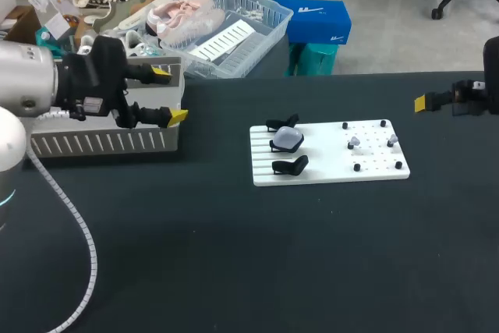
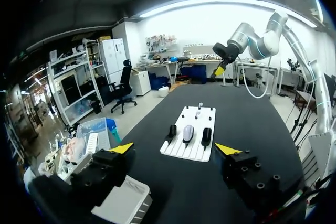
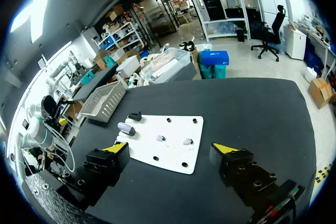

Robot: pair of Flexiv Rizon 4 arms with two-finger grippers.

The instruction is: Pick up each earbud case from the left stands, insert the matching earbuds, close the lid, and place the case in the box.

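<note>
Our left gripper (image 1: 170,95) hung wide open and empty, well off the board's (image 1: 327,171) left end. Its yellow fingertips (image 1: 178,116) were just by the end of the grey box (image 1: 101,143) that faces the board. Our right gripper (image 3: 169,148) was also spread wide with nothing in it, well off the board's right end. Between the two, the white board lay flat on the black table (image 1: 234,271). On the board's left half we saw three black stands in a row: an empty stand at the back edge, one with a pale case (image 1: 287,139) in the middle, and an empty stand at the front edge. On the board's right half two pale earbuds (image 1: 355,143) lay among black pegs (image 1: 358,167).
</note>
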